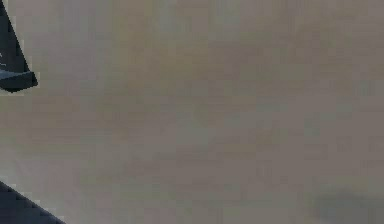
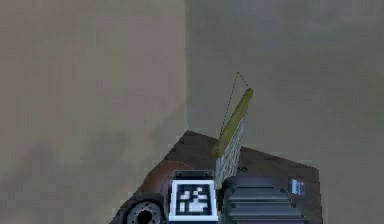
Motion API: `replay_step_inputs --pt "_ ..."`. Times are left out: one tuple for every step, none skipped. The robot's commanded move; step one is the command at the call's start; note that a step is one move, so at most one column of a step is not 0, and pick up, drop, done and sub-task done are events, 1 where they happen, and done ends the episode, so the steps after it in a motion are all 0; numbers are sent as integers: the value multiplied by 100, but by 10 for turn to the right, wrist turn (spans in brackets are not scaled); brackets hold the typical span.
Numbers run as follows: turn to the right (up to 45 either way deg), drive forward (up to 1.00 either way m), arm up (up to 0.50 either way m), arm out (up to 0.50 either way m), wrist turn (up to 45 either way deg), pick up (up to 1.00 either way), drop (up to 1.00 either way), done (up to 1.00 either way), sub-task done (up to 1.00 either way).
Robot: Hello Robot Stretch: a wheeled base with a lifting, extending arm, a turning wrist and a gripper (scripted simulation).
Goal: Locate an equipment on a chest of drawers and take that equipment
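Note:
A racket with a yellow frame and a pale strung head leans against the wall on the brown top of a chest of drawers, in the room's corner in the arm side view. A brown-orange round thing lies near the top's left edge. The arm's white marker square and grey ribbed bar rise at the bottom edge. Left of the marker is the gripper's dark body. Its far end cannot be made out, so I cannot tell whether it holds anything.
Beige walls meet in a corner behind the chest. A small bluish-grey thing sits on the top by the arm. The forward view faces a plain beige wall close up, with a dark angular thing at its upper left.

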Motion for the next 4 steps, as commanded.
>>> replay_step_inputs --pt "0 0 0 8 0 0 0 0 0" --pt "0 0 0 0 450 0 0 0 0" --pt "0 0 0 0 450 0 0 0 0" --pt "0 0 0 0 450 0 0 0 0"
